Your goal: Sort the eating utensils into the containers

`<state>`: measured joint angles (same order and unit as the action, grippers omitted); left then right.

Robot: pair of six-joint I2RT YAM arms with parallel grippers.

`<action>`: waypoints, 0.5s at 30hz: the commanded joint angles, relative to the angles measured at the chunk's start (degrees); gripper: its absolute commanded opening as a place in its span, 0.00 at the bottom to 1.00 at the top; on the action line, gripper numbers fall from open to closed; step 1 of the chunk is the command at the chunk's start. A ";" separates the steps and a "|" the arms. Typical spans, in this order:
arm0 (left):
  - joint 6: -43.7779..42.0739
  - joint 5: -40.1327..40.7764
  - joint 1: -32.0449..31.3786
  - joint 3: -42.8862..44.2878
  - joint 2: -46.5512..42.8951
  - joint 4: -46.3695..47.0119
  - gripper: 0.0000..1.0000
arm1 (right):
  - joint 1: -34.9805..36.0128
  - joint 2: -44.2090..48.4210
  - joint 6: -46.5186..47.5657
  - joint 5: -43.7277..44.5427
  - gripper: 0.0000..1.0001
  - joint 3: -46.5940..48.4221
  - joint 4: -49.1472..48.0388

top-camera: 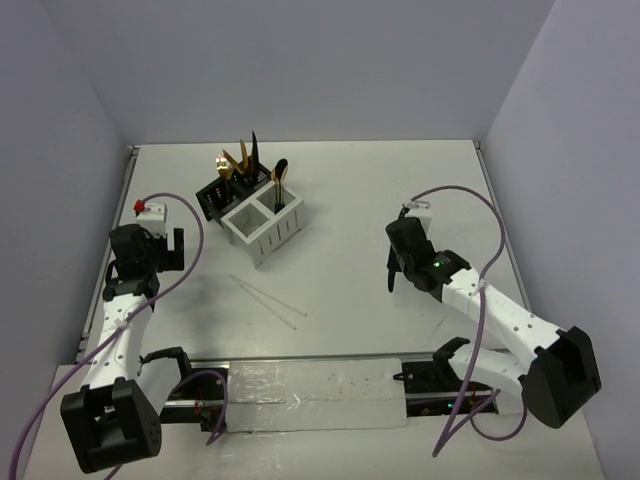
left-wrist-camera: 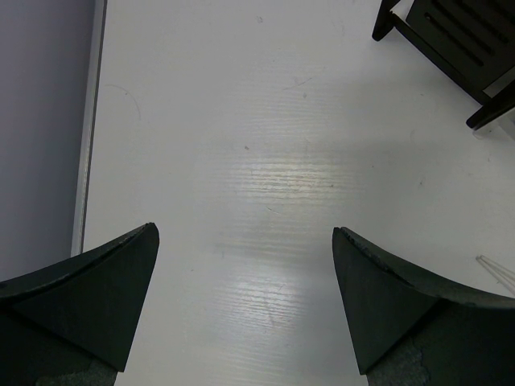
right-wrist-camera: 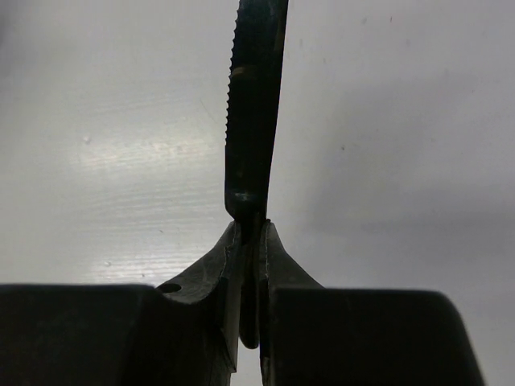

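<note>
The black box (top-camera: 218, 200) and the white box (top-camera: 264, 226) stand side by side at the back left of the table. Gold-headed and black utensils (top-camera: 238, 164) stand in the black box, and a black spoon (top-camera: 280, 182) stands in the white box. Two thin white chopsticks (top-camera: 266, 301) lie on the table in front of the boxes. My right gripper (top-camera: 397, 262) (right-wrist-camera: 251, 229) is shut on a black serrated knife (right-wrist-camera: 256, 104) and holds it above the table at the right. My left gripper (top-camera: 166, 250) (left-wrist-camera: 245, 265) is open and empty, left of the boxes. A corner of the black box (left-wrist-camera: 451, 40) shows in the left wrist view.
A red-and-white piece is part of my left gripper. Grey walls close the table at the back and both sides. A chopstick tip (left-wrist-camera: 497, 271) shows at the right edge of the left wrist view.
</note>
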<state>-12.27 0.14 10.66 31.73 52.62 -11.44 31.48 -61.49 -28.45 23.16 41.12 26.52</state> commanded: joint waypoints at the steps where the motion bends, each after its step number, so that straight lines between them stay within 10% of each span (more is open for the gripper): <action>1: 0.32 -0.49 0.59 0.88 -0.32 2.39 0.99 | 1.82 3.40 3.83 5.05 0.00 2.99 -5.77; 15: 0.50 2.32 0.59 0.79 0.29 2.56 0.99 | 9.03 -12.65 21.40 0.32 0.00 28.21 -37.90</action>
<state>-12.25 1.43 10.72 31.73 52.66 -11.38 39.24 -69.14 -12.29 25.45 64.29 4.71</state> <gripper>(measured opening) 0.993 0.125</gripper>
